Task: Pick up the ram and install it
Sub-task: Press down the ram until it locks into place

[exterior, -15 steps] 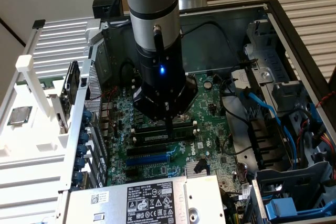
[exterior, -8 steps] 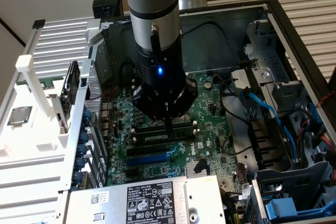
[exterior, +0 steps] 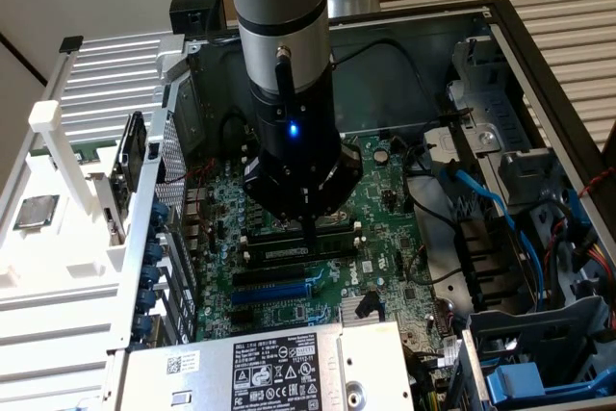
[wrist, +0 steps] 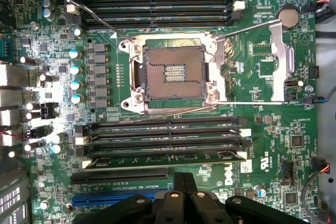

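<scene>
My gripper (exterior: 310, 236) hangs upright over the green motherboard (exterior: 385, 209) inside the open computer case. Its dark fingertips (wrist: 184, 179) are shut together with nothing between them. They stand just above the bank of black memory slots (wrist: 163, 140) beside the processor socket. A long thin strip that looks like the ram (wrist: 163, 158) lies in the slot nearest the fingertips, between white end latches. I cannot tell whether it is fully seated.
The empty processor socket (wrist: 174, 72) has its metal frame open. A second slot bank (wrist: 157, 3) lies beyond it. A blue slot (exterior: 274, 291), the power supply (exterior: 269, 368) and blue cables (exterior: 500, 209) crowd the case. At the exterior view's left, a white rack (exterior: 58, 238) holds a silver processor (exterior: 35, 211) and a dark card (exterior: 127, 163).
</scene>
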Motion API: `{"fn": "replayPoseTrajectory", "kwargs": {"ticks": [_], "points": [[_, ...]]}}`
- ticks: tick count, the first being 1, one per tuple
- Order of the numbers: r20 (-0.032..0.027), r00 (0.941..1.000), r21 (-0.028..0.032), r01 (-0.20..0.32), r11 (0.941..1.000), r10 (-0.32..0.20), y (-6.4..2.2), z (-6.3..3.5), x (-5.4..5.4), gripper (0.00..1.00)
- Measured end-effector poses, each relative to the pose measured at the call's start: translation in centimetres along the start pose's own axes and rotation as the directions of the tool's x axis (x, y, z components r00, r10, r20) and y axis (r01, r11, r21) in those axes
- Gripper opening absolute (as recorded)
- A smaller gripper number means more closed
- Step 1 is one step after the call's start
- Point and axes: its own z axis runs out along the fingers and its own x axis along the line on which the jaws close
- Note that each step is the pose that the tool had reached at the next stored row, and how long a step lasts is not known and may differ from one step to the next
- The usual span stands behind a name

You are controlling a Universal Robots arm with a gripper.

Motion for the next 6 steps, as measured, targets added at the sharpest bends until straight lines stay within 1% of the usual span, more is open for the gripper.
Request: {"fn": "replayPoseTrajectory", "kwargs": {"ticks": [6], "points": [[0.0000,1.0000,-0.0002,-0.001,1.0000,0.001,-0.01,0.00,0.00,0.10]]}}
